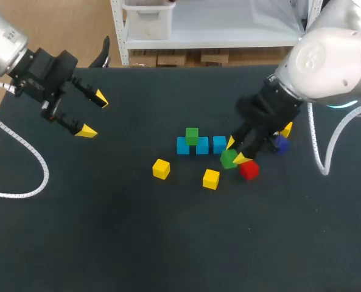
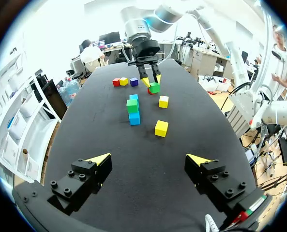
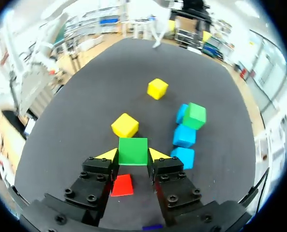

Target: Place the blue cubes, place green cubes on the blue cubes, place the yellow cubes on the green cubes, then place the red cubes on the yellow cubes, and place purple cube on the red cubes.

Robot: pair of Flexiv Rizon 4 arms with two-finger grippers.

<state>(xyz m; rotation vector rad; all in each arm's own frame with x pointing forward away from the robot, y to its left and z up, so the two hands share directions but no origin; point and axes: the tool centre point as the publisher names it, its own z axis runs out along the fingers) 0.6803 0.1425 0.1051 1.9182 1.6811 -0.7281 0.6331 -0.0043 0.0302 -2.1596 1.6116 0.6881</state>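
Observation:
Three blue cubes (image 1: 202, 147) lie in a row mid-table, with a green cube (image 1: 192, 135) on top of them. My right gripper (image 1: 235, 152) is shut on a second green cube (image 1: 228, 159) just right of the row. From its wrist, that green cube (image 3: 133, 151) sits between the yellow tips of the right gripper (image 3: 133, 155), and a red cube (image 3: 122, 185) lies under it. Two yellow cubes (image 1: 161, 168) (image 1: 211, 179) rest in front of the row. My left gripper (image 1: 94, 114) hangs open at the far left, holding nothing.
A purple cube (image 1: 281, 143) and another yellow cube (image 1: 286, 129) lie to the right, partly behind my right arm. The left wrist view shows a second red cube (image 2: 116, 82) beside them. A red cube (image 1: 249, 170) lies by the right gripper.

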